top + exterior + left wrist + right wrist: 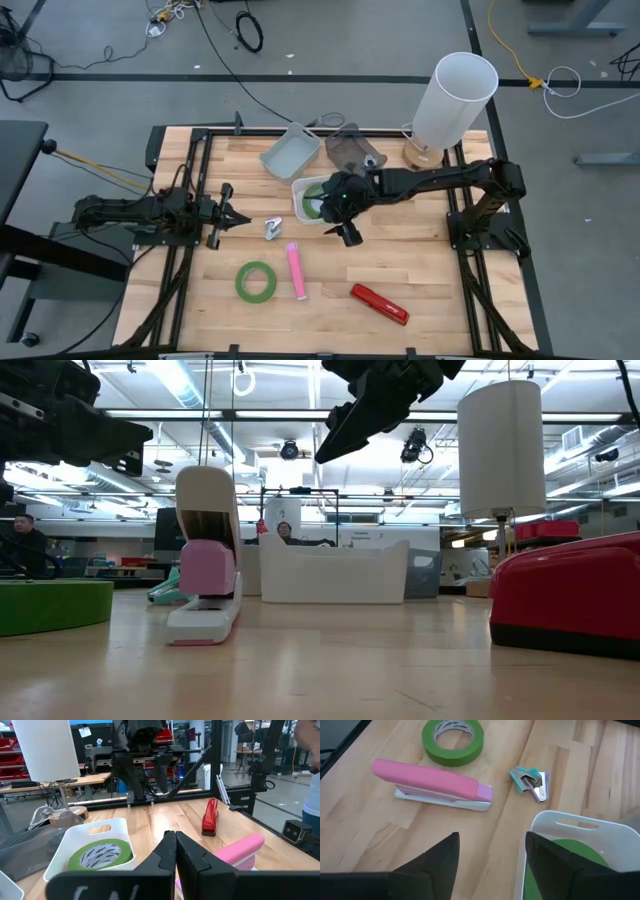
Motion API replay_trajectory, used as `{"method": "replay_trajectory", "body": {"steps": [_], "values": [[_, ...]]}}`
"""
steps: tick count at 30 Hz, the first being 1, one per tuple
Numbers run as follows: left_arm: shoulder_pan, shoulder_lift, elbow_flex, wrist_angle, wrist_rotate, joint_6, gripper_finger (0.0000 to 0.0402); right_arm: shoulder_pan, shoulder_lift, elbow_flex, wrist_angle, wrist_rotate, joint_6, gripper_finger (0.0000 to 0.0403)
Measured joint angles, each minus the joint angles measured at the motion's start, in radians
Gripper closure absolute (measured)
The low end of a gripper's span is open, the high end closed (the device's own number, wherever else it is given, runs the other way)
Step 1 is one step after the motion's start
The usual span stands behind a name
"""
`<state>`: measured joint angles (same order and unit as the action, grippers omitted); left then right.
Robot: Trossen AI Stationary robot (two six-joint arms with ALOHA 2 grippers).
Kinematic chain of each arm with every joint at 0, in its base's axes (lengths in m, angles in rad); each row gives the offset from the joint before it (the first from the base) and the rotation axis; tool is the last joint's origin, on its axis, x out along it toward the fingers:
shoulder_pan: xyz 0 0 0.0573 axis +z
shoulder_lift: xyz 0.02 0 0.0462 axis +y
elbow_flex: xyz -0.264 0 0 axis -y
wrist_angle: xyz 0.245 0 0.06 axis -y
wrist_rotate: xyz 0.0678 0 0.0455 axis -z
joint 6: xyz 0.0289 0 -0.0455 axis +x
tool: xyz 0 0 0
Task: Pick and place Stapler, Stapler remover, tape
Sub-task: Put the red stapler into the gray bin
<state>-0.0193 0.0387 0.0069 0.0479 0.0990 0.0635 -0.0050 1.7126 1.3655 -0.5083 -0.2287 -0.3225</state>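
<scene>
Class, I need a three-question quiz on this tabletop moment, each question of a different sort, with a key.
1. True or false: a green tape roll lies inside the white bin.
2. Which gripper is open? A) left gripper B) right gripper
3. Fill in: the pink stapler lies between the loose green roll and the ____ stapler.

Key: 1 true; 2 B; 3 red.
</scene>
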Motion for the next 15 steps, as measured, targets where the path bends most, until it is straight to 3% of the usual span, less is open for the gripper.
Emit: {"method": "replay_trajectory", "body": {"steps": [15], "values": [[0.000, 0.000, 0.000, 0.000, 0.000, 0.000, 0.0394, 0.043, 0.000, -0.001, 0.000, 0.001, 0.000, 0.0175]]}}
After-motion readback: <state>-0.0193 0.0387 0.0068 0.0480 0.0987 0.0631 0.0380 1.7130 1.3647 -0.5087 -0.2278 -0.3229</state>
